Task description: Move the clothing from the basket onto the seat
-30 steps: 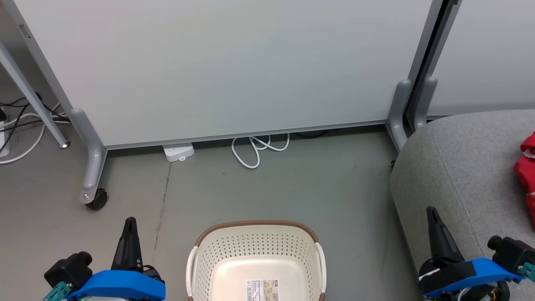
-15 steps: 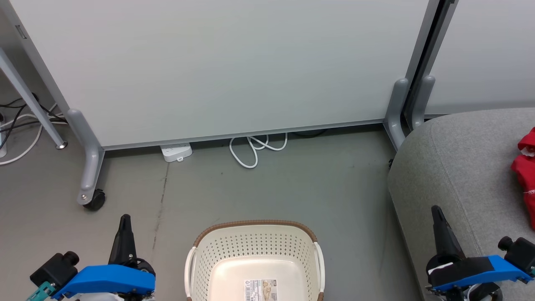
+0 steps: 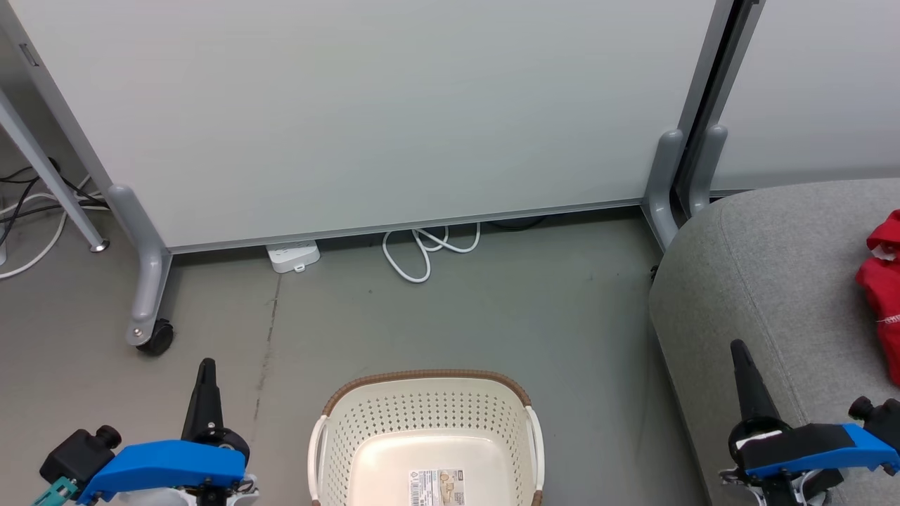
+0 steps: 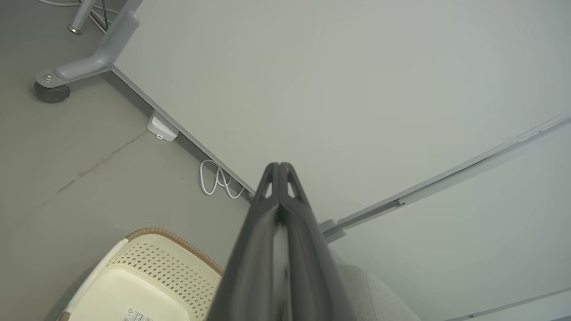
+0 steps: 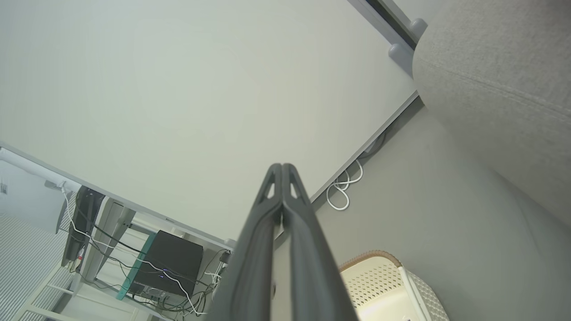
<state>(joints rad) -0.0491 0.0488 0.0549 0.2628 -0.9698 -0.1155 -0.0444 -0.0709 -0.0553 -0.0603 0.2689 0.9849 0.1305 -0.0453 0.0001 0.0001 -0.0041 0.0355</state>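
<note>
The cream-white basket [image 3: 425,411] stands on the floor at the bottom middle of the head view, holding nothing but a label on its bottom. Red clothing [image 3: 883,292] lies on the light grey seat [image 3: 766,281] at the right edge. My left gripper [image 3: 206,367] is shut and holds nothing, left of the basket. To the right, my right gripper [image 3: 738,348] is shut too, over the seat's front edge. The left wrist view has the shut fingers [image 4: 279,167] beside the basket [image 4: 147,276]. In the right wrist view the shut fingers [image 5: 282,168] point at the wall, beside the seat [image 5: 499,80] and basket [image 5: 383,276].
A pale partition panel [image 3: 380,112] on grey wheeled feet [image 3: 148,309] closes off the far side. A white power strip [image 3: 292,255] and coiled white cable [image 3: 422,253] lie at its foot. More cables [image 3: 35,204] sit at the far left.
Both grippers have moved slightly apart in the head view and stay shut. The whole scene has shifted slightly left, so the camera has moved.
</note>
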